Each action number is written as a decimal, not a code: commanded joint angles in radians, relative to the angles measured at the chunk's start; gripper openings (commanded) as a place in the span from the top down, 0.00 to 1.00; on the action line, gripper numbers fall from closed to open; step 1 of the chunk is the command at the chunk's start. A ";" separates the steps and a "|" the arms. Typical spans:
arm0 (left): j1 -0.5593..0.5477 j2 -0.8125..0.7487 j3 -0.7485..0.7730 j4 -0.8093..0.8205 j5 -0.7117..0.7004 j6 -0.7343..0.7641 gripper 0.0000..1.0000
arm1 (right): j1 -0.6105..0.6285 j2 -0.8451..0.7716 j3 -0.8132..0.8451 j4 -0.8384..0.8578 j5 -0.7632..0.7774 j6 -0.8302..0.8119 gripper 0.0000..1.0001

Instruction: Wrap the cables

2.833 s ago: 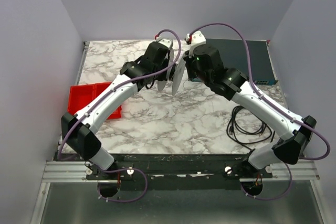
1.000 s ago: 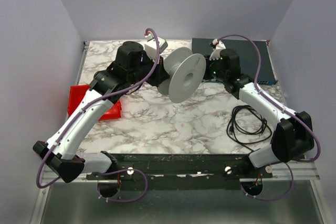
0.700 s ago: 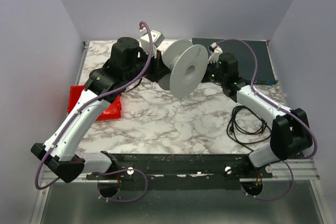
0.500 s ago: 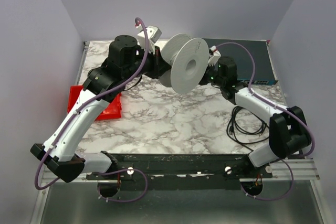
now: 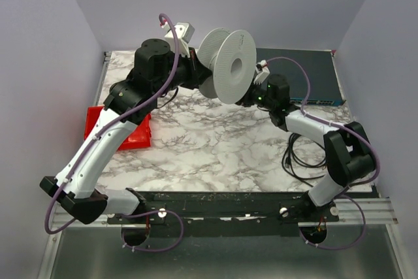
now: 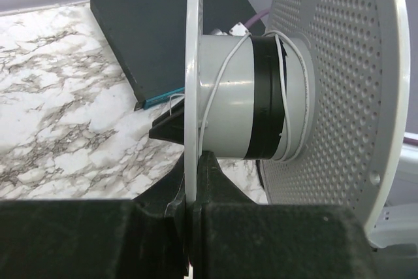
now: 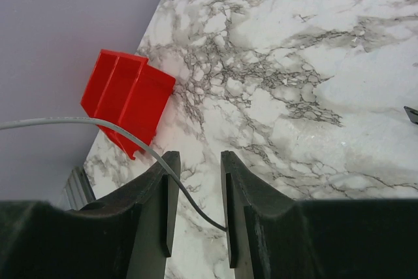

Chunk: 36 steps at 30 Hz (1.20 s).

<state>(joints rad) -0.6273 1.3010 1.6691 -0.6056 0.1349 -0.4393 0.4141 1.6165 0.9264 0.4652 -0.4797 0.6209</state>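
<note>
A grey spool [image 5: 227,65] is held up above the back of the table, its flanges upright. My left gripper [image 5: 194,75] is shut on the rim of one flange [image 6: 194,63], as the left wrist view [image 6: 192,164] shows. A thin white cable [image 6: 215,96] and a black band [image 6: 264,99] go round the hub. My right gripper [image 5: 251,99] sits low beside the spool, jaws apart. In the right wrist view [image 7: 196,181] a thin grey cable [image 7: 124,134] runs between the fingers and touches one inner face. A black cable coil [image 5: 307,155] lies on the table at the right.
A red bin [image 5: 117,125] stands at the left table edge, also in the right wrist view [image 7: 127,99]. A dark flat box [image 5: 307,73] lies at the back right, also in the left wrist view [image 6: 163,31]. Purple walls enclose three sides.
My left arm has lifted the spool higher and turned its flange toward the camera. My right gripper has moved left and lower, beside the spool.
</note>
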 commanded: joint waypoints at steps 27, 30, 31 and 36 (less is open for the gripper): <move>0.003 0.035 0.134 0.100 -0.254 -0.155 1.00 | 0.084 0.120 -0.041 0.206 -0.048 0.092 0.59; 0.004 0.024 0.123 0.107 -0.293 -0.183 1.00 | 0.113 0.130 -0.050 0.229 -0.048 0.105 0.61; 0.003 0.022 0.119 0.109 -0.305 -0.192 1.00 | 0.123 0.131 -0.052 0.231 -0.046 0.107 0.62; 0.005 0.021 0.115 0.106 -0.356 -0.214 1.00 | 0.160 0.134 -0.074 0.279 -0.057 0.144 0.67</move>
<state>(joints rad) -0.6273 1.3598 1.7599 -0.5911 -0.1417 -0.6079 0.5468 1.7321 0.8757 0.6624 -0.5076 0.7303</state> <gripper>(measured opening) 0.034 0.356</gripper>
